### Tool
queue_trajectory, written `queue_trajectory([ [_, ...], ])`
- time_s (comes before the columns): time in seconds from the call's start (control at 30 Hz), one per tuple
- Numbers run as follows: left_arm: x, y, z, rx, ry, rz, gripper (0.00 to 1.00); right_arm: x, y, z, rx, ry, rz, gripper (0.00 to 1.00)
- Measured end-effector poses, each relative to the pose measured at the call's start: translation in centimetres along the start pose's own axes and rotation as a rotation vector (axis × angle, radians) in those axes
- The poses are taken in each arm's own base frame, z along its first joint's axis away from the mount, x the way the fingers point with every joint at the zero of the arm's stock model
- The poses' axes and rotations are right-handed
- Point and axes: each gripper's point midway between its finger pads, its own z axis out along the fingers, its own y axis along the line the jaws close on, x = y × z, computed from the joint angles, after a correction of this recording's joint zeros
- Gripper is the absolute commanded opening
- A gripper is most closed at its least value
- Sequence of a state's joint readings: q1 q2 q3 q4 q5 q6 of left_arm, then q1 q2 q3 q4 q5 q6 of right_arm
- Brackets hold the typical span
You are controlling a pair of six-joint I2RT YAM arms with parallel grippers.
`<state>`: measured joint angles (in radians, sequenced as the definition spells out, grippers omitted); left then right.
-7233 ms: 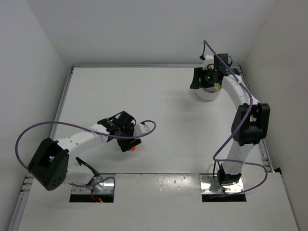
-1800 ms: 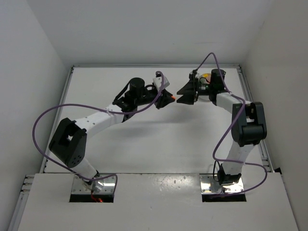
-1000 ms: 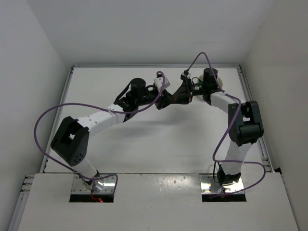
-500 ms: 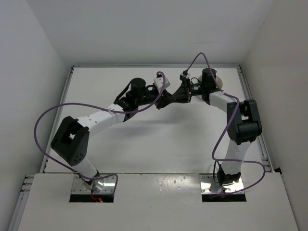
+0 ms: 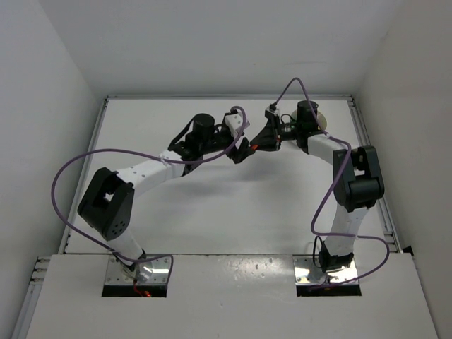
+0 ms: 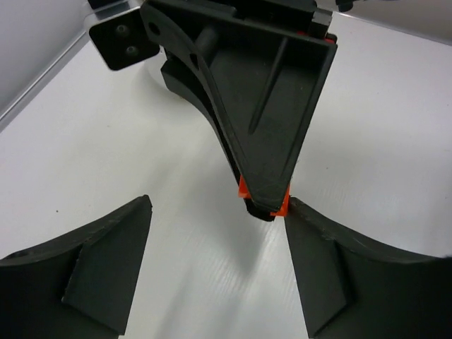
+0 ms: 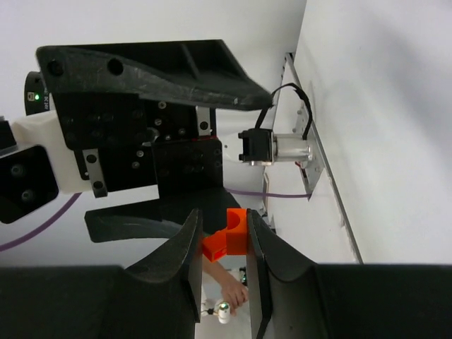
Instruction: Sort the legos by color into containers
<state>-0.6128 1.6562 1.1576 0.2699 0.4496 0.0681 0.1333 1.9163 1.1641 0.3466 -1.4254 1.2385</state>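
Blocky orange-red lego [image 7: 228, 241] clamped by right end effector [image 7: 224, 224]; left end effector [image 6: 219, 206] released.

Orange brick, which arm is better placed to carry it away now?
Right. The right gripper is shut on the orange brick, pinching it between its fingers, while the left gripper stands open around it with no grip.

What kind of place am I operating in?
Probably a lab robot test cell: a white table boxed in by plain white walls, with the left arm and right arm bolted at its near edge.
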Motion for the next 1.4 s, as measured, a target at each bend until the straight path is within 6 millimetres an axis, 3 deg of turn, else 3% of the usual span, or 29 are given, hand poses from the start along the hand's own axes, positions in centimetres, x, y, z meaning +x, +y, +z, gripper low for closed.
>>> queue_trajectory([
  [0.2, 1.5, 0.9, -0.5, -0.029, 0.028, -0.010, 0.84, -0.1, 0.0, -0.2, -0.001, -0.003, -0.001, 0.00],
  [0.43, 4.5, 2.5, -2.8, -0.087, 0.093, -0.028, 0.84, -1.6, 0.3, -2.0, -0.001, -0.054, -0.021, 0.00],
  [0.9, 4.0, 2.8, -3.8, -0.111, 0.089, -0.024, 0.84, -10.2, 0.0, -9.8, 0.058, -0.337, -0.092, 0.00],
  [1.17, 4.1, 3.0, -3.9, -0.115, 0.089, -0.029, 0.84, -13.7, 0.2, -14.0, 0.120, -0.513, -0.128, 0.00],
  [1.4, 4.1, 2.9, -3.8, -0.115, 0.089, -0.036, 0.85, -15.3, -0.9, -17.3, 0.188, -0.634, -0.116, 0.00],
])
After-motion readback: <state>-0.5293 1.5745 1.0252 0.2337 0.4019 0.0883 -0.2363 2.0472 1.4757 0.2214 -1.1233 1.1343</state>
